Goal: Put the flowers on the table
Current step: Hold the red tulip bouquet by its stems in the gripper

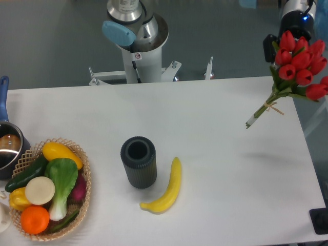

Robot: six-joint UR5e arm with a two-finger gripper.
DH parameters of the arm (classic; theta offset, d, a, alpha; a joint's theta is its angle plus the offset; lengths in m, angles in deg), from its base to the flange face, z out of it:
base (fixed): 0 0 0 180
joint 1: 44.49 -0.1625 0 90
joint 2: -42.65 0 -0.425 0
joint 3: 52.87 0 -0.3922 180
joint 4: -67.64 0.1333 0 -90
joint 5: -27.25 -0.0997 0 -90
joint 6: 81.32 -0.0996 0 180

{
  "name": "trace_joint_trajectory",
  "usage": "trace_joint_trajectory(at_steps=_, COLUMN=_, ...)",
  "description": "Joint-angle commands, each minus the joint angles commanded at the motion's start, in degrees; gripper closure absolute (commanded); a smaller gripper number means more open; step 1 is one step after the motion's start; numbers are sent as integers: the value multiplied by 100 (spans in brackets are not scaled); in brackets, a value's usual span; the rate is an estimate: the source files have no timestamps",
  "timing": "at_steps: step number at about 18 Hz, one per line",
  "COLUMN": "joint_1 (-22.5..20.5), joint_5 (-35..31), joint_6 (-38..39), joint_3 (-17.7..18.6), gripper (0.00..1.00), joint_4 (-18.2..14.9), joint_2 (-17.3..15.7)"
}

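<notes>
Wicker basket (82,205) holds vegetables; flowers (300,64) hang above the table (220,154).

No writing here can be read. The arm's base column (137,59) carries a small round red-and-white sticker (137,55), a warning-style sign, but it is too small to make out any symbol or words.
</notes>
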Motion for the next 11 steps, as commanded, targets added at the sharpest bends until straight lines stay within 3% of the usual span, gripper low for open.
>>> trace_joint_trajectory(at_steps=11, joint_1=-219, joint_5=-192, joint_6=53, joint_3=114, gripper=52, joint_4=-26, joint_2=-254)
